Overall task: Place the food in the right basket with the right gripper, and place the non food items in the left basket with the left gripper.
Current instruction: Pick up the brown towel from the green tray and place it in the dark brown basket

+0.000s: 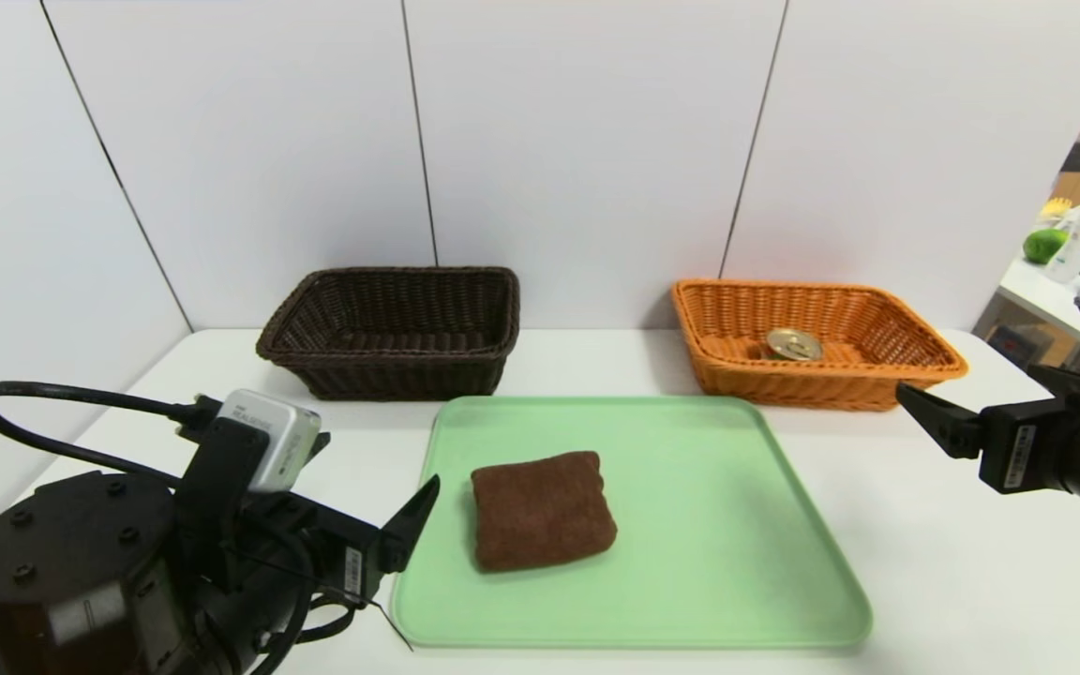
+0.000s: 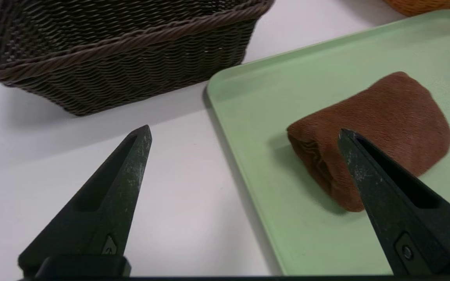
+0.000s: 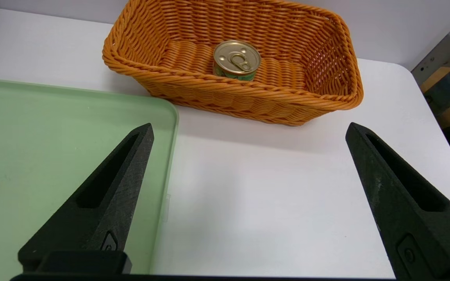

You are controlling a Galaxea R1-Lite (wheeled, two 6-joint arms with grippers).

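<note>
1. Nearest the camera, the left gripper (image 2: 244, 136) is held with jaws spread and empty, beside the brown cloth (image 1: 545, 511) on the green tray (image 1: 690, 632).
2. Food is already placed: the tin (image 3: 236, 60) sits inside the orange basket (image 3: 229, 80); the right gripper (image 3: 250, 125) is parked near it, jaws wide, empty.
3. Cloth pickup seems in hand; the jaws should be centred over it, lowered and closed, then the dark basket (image 1: 390, 356) reached.
</note>
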